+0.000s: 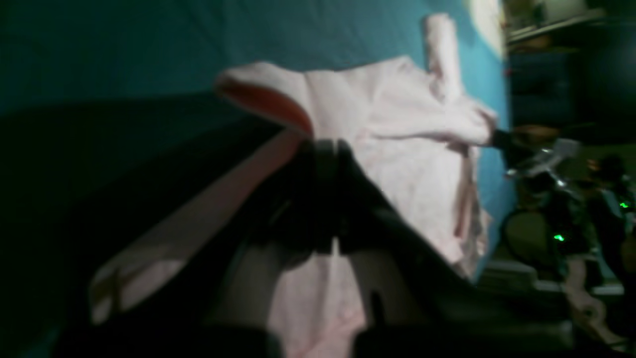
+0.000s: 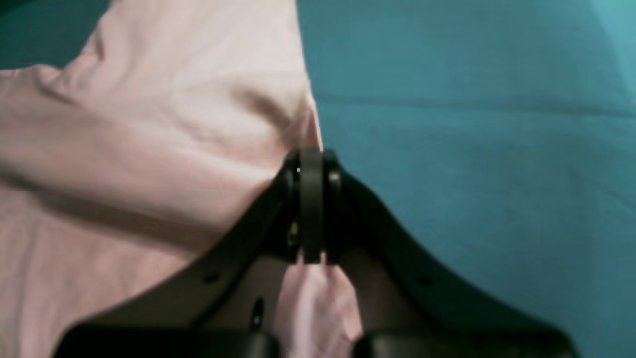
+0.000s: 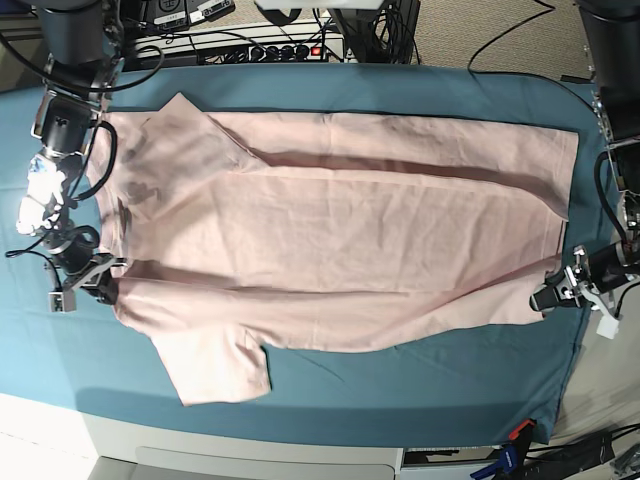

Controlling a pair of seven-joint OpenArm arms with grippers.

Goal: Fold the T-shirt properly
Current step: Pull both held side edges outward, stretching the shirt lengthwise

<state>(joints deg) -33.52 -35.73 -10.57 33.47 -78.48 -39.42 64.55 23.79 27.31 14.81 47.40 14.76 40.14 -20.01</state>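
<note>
**Lengthwise fold in hand: both grippers clamped on the near edge**

The worktop (image 3: 330, 400), covered in teal cloth, carries the T-shirt (image 3: 340, 250), spread sideways across it, plain side up, neck end toward the base view's left, hem toward its right. One sleeve lies flat at lower left.

The right gripper (image 2: 312, 206) is clenched on the shirt's edge near the shoulder; fabric passes between its jaws. The left gripper (image 1: 325, 199) is likewise clenched on cloth at the hem corner.

Judgement: the lengthwise fold is being started. The next move calls for both arms to lift together and carry the near edge toward the far side, keeping the cloth taut and level.
</note>
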